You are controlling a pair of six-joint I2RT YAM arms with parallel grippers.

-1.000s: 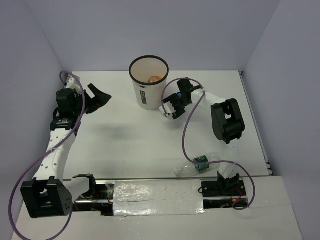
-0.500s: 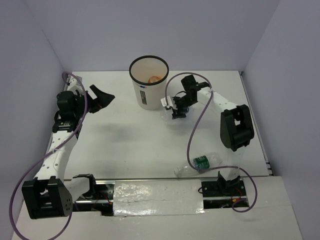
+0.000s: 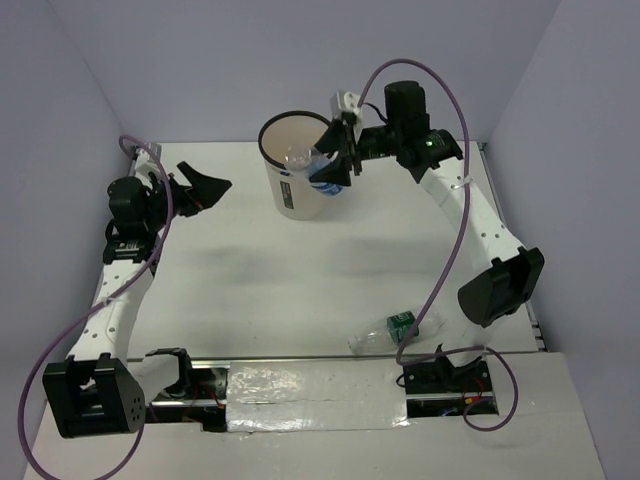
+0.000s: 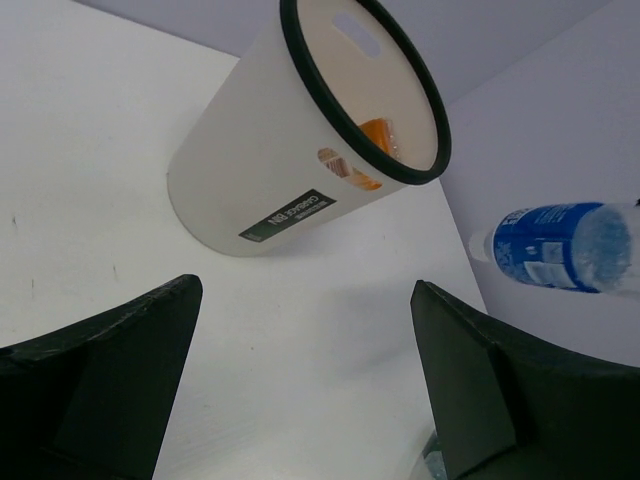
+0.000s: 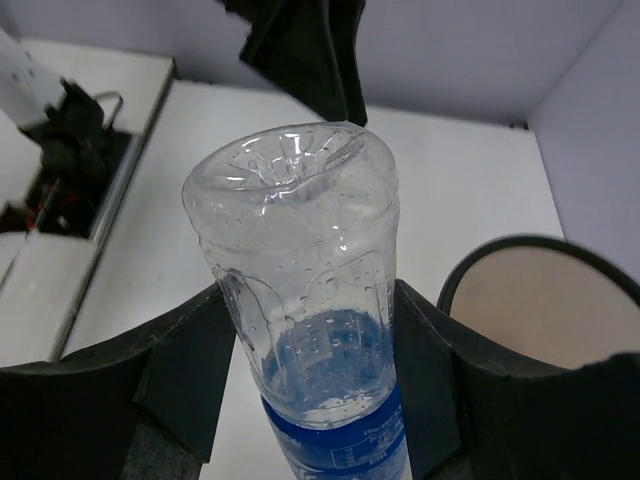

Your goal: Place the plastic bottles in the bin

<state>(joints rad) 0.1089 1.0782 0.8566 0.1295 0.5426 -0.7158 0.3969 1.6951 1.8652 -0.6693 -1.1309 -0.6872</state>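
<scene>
The white bin with a black rim stands at the back middle of the table; it also shows in the left wrist view and at the right edge of the right wrist view. An orange bottle lies inside it. My right gripper is shut on a clear bottle with a blue label, holding it in the air over the bin's right rim. That bottle also shows in the left wrist view. A clear bottle with a green label lies near the front right. My left gripper is open and empty, left of the bin.
White walls close in the table at the back and both sides. A metal strip runs along the near edge between the arm bases. The right arm's purple cable loops over the right half of the table.
My right gripper has risen from the table right of the bin, carrying the blue-label bottle up and left to above the bin's rim. The left gripper has barely moved.
</scene>
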